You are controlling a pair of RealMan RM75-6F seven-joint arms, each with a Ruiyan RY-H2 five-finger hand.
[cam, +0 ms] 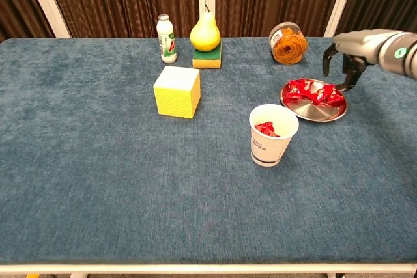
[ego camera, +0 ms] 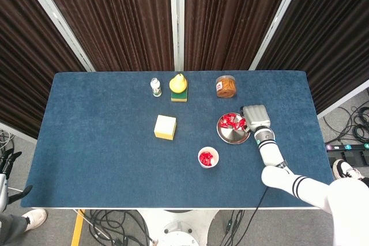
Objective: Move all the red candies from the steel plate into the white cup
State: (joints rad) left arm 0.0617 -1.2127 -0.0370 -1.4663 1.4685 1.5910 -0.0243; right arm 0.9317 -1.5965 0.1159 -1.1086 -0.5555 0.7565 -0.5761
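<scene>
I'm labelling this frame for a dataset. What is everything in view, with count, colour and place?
Red wrapped candies: several, red, on the steel plate.
Red candy in the cup: at least one, red.
Round steel plate: one, silver, table's right side.
White paper cup: one, white, nearer the front than the plate.
Yellow foam cube: one, yellow, centre-left.
Small white bottle: one, white, back.
Yellow pear: one, on a yellow-green sponge, back.
Clear jar with orange contents: one, back right, lying on its side.
Blue table cloth: one.
Right hand: one, grey, fingers down by the plate's right edge.
Left hand: not in view.
</scene>
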